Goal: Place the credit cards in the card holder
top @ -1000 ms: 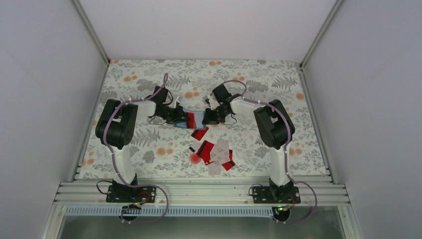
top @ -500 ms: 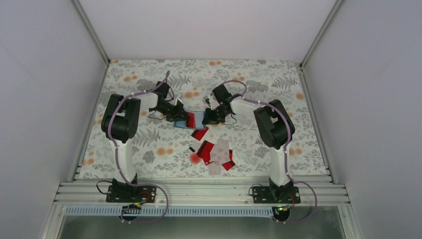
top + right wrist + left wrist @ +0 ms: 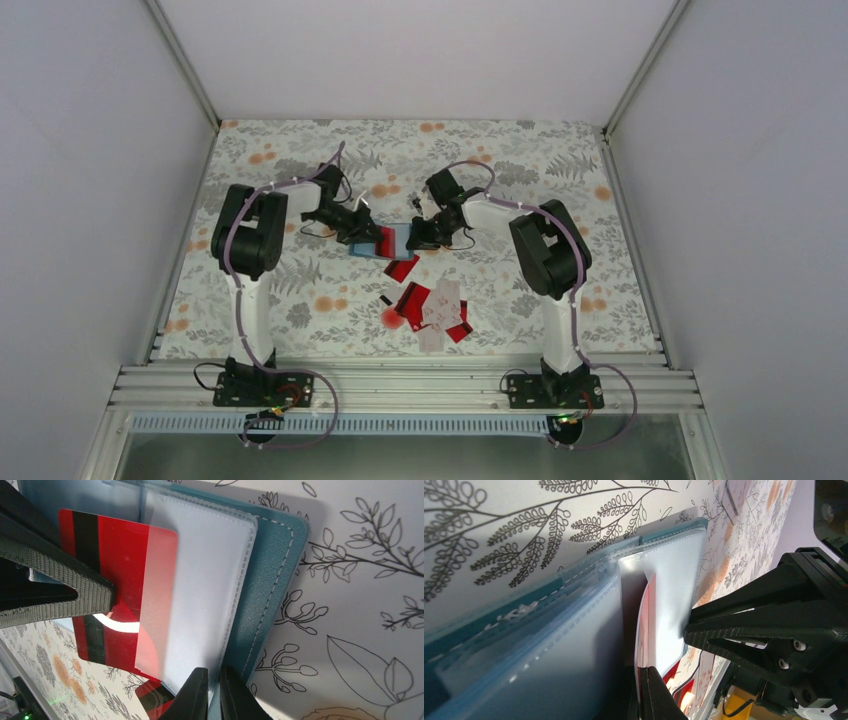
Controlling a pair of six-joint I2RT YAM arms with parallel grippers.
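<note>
On a floral-printed tabletop (image 3: 300,290), a red plastic credit card (image 3: 120,555), clamped in the left gripper (image 3: 640,694) as its arm is swung inward, is lodged halfway in the teal-blue card holder (image 3: 272,580), whose clear sleeve (image 3: 200,575) is pinched by the right gripper (image 3: 214,690).

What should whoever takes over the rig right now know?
Grippers: left gripper shut on a red card; right gripper shut on the card holder at its clear sleeve edge.
Things: the red card is partly inside the sleeve. The loose cards lie on the table nearer the arm bases.
Done: no card visibly seated all the way.
Left: push this card home, then load the loose ones.
</note>
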